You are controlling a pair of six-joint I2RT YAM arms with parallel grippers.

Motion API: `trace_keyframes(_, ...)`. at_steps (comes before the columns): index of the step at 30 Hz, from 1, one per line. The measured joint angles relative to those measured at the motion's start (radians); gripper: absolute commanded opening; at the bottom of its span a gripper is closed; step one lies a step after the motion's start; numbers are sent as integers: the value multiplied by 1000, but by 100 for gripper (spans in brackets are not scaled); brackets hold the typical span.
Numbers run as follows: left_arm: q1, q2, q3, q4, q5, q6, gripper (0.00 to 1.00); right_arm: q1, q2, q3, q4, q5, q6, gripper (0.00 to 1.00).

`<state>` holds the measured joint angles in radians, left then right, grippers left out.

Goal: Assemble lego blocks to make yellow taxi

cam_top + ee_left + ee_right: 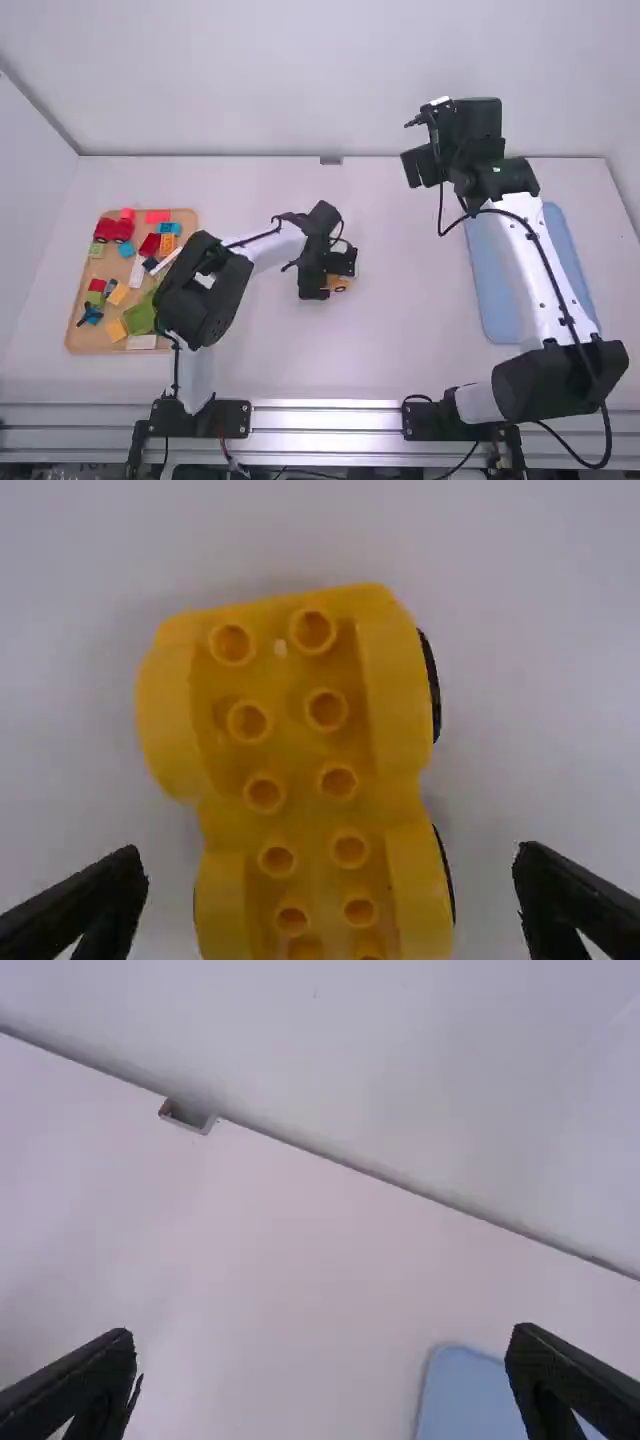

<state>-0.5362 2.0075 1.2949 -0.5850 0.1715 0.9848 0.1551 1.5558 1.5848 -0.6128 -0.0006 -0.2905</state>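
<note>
Left wrist view: left fingers (575, 905) wide apart, gripping nothing. Yellow wheeled base (310, 730) lay studs up, its near part between them, the rest reaching out ahead of their tips; black wheels (433, 690) edged one flank. Neither finger touched it; surface (560, 680) showed on both sides. Step in hand, as judged: let go of the base and leave it studs up, ready to build on. Best done by keeping the fingers wide around it, since a knock at one end could make it swing. Pads should keep off the solid yellow flanks and off wheels that might roll. Open fully, then lift clear without it.

High view: left arm (205, 290) bent at the elbow, its wrist carried out past that bend and turned down over the base. Depth was hard to judge, but the left fingers seemed low, close above it. Wooden tray (72, 335) of loose blocks (118, 293) sat well apart from them, back past the elbow. Right arm (520, 240) held up high, well away from the base.

Right wrist view: right fingers (575, 1390) spread wide, holding nothing. Blue tray (460, 1395) lay beyond, its corner just beside one fingertip in view.
</note>
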Motion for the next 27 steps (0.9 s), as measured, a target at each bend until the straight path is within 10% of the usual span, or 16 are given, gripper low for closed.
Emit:
trace_keyframes(11,54,-13,261,-203,-37,-207,99,0,0,0,11,2,-5,98)
trace_keyframes(27,689,-76,542,-420,-41,-1092,99,0,0,0,45,1,-8,98)
